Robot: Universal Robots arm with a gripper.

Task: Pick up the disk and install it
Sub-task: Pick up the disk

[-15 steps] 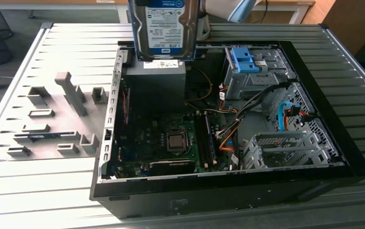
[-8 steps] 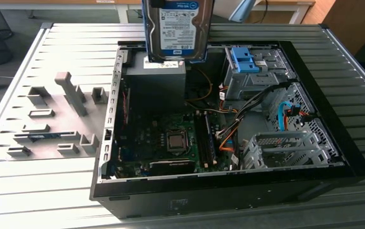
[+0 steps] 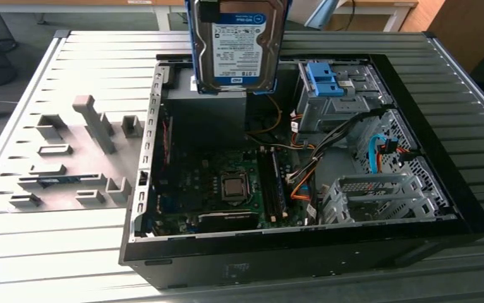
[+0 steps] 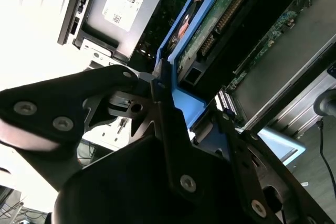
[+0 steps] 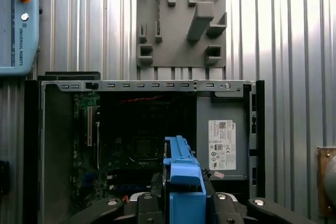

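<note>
The disk (image 3: 239, 45) hangs upright in the exterior view, above the far rim of the open computer case (image 3: 444, 189). Its white-and-blue label faces the camera and blue rails run down both sides. In the first wrist view my gripper (image 5: 184, 203) is shut on the disk's blue rail (image 5: 182, 179), with a black finger (image 5: 156, 190) on either side. In the second wrist view the gripper (image 4: 191, 109) clamps the same blue rail (image 4: 184, 103), and the disk's green circuit board (image 4: 223, 22) shows beyond it.
Inside the case lie the motherboard (image 3: 225, 189), loose cables (image 3: 309, 177) and a drive cage holding a bare blue bracket (image 3: 322, 79). A grey box with a white sticker (image 5: 220, 142) sits in one corner. A grey fixture plate (image 3: 73, 158) lies on the slatted table (image 3: 40, 252); a teach pendant (image 5: 16, 19) lies nearby.
</note>
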